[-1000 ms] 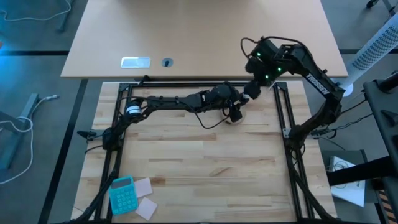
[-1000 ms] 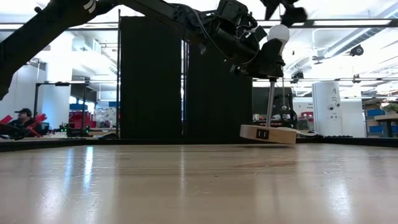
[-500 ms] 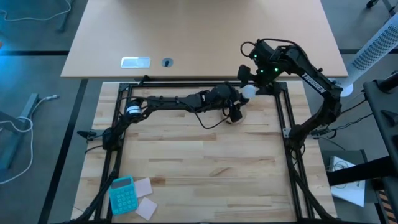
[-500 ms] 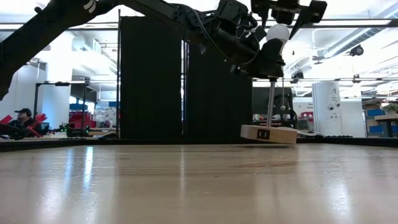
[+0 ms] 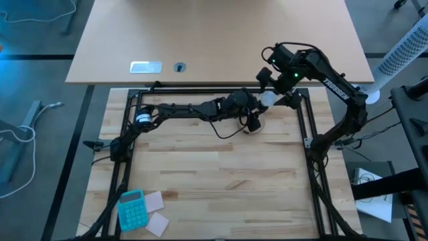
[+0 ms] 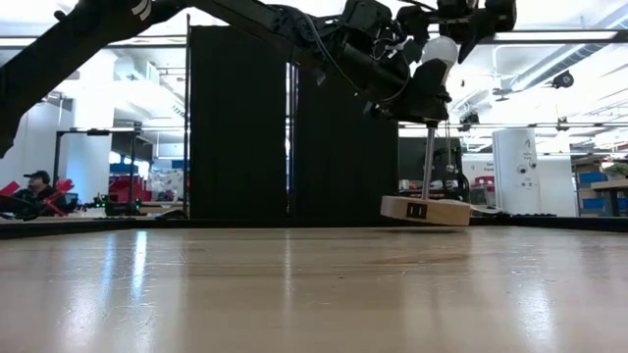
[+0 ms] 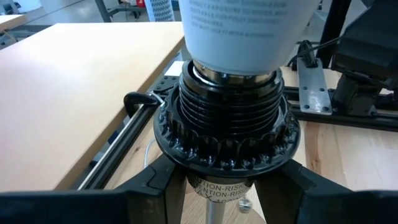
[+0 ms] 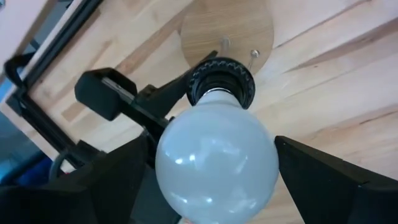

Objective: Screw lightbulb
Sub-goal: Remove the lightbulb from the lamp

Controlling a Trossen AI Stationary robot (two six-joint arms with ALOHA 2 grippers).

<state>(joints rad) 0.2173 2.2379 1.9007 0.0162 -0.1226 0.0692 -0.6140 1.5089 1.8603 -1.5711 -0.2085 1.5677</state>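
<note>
Here, in the high view's upper right, the glossy white globe lightbulb [image 5: 268,98] sits in the ribbed black socket [image 7: 224,134], near the pale wooden worktop's [image 5: 221,181] far edge. The left tool [image 5: 253,118] is clamped just under the socket's wide rim. The right tool [image 8: 214,171] straddles the bulb, fingers spread, gaps either side.

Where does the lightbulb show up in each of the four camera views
High view: lightbulb, upper right of centre, at the table's far edge.
Low view: top, right of centre, above the thin post.
Left wrist view: top centre, seated in the black socket.
Right wrist view: centre, between the right pincer fingers.
Shared landmark: the black socket.
</note>
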